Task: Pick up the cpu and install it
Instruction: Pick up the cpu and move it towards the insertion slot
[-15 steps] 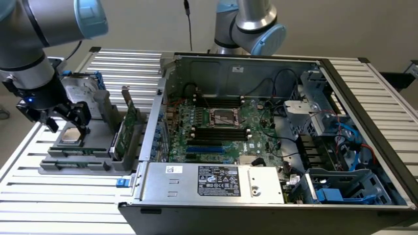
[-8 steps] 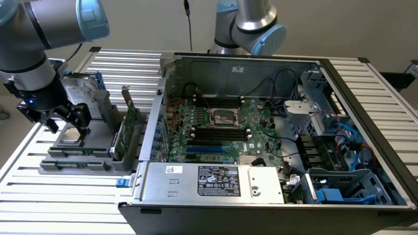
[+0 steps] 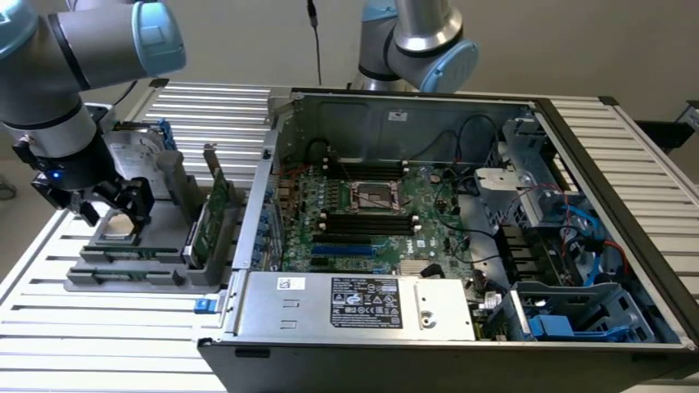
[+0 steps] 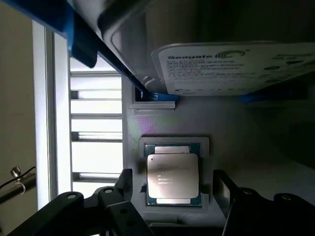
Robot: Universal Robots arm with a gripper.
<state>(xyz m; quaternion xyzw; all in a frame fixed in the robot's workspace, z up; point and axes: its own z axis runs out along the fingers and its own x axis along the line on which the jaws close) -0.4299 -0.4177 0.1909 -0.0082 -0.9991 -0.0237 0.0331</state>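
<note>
The cpu, a small square chip with a shiny silver top, lies flat in a recess of the grey holder. My gripper hovers just above it, open, one dark finger on each side of the chip and not touching it. In the exterior view my gripper hangs over the grey holder at that view's left, outside the computer case. The dark square socket with its metal frame sits in the middle of the green motherboard, holding nothing.
A silver hard drive with a white label and blue handles stands upright in the holder just behind the cpu. Green cards stand in the holder, at its front and right side. A second arm rises behind the case.
</note>
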